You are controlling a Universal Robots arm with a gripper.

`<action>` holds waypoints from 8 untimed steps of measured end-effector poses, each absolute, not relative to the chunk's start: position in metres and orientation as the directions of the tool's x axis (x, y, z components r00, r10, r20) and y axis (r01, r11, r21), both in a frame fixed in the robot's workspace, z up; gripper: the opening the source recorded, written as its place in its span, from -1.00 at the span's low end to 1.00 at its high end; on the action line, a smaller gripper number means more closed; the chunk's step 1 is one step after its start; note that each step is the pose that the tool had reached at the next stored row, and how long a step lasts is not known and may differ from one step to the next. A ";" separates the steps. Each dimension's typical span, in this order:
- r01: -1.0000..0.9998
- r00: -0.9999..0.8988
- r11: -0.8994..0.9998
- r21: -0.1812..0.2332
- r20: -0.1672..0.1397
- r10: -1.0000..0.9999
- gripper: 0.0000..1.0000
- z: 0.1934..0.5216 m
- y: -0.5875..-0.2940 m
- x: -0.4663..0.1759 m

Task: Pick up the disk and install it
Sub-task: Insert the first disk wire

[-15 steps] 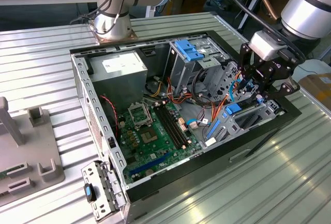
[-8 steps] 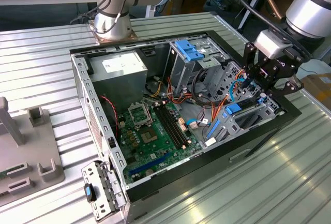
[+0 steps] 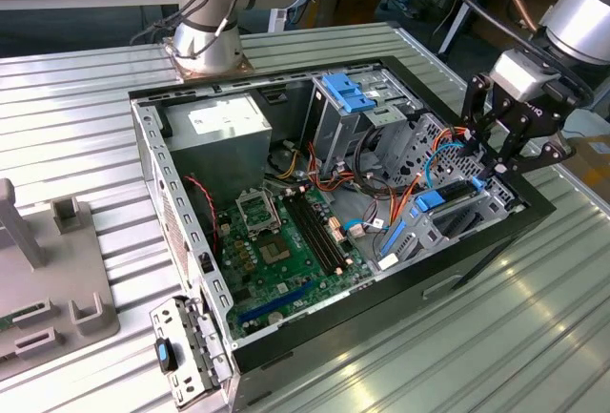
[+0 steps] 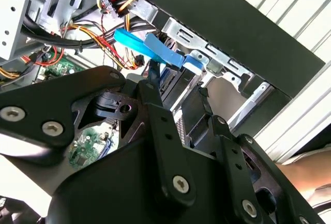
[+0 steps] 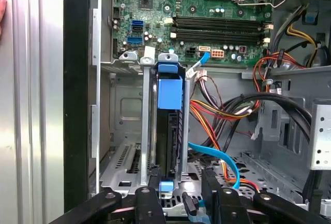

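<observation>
Gripper (image 5: pixel 181 189) released, jaws spread, straddling disk (image 5: pixel 168 136) without clamping. Disk on edge in metal bay (image 5: pixel 146 131), directly ahead, between jaws. Advice: stay square to disk, centred between rails, clear of blue cable (image 5: pixel 220 158) alongside.

From my station I count one open computer case (image 3: pixel 157 160), one green motherboard (image 3: pixel 286 241) carrying one CPU socket (image 3: pixel 255 208), one grey power supply (image 3: pixel 224 127), one blue-framed disk (image 5: pixel 168 131), one gripper (image 3: pixel 488 167) with two black fingers (image 5: pixel 147 203), and one grey fixture (image 3: pixel 48 279).
</observation>
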State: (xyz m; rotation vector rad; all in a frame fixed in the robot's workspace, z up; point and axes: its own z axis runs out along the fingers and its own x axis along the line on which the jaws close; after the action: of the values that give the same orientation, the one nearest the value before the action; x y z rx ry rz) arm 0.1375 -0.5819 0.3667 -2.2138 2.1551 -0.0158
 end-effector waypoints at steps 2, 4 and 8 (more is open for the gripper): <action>-0.999 0.027 -0.026 -0.044 -0.031 -0.999 -0.11 0.376 -0.582 0.137; -0.999 0.028 -0.027 -0.044 -0.031 -0.999 -0.11 0.382 -0.582 0.137; -0.998 0.054 -0.053 -0.044 -0.031 -0.998 -0.11 0.382 -0.581 0.143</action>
State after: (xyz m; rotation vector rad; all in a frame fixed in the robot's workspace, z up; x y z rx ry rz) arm 0.1426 -0.5814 0.3824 -2.2409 2.1245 -0.0123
